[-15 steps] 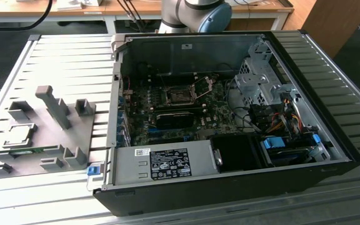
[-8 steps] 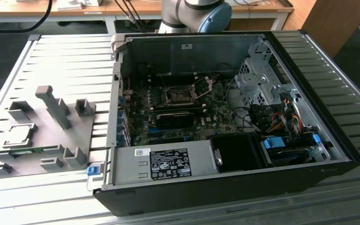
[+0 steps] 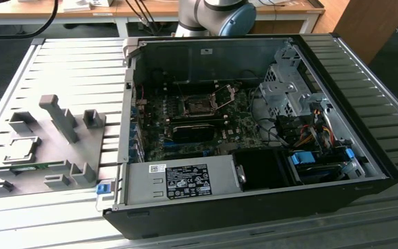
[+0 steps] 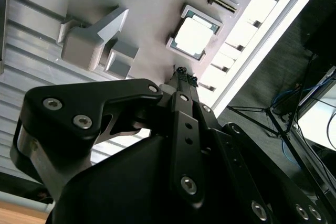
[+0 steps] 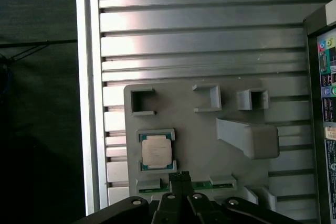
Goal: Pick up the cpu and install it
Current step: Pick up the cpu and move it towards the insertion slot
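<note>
Cpu (image 5: 156, 150) untouched in its tray (image 5: 199, 135) pocket; I'm on the pick-up, pincer (image 5: 180, 174) pressed together, hanging over the tray. Grabbing calls for spreading and centring over it.

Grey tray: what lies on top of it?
The cpu lies there among raised blocks. A green memory strip lies at one edge; in the first wrist view the claw covers its middle.
</note>
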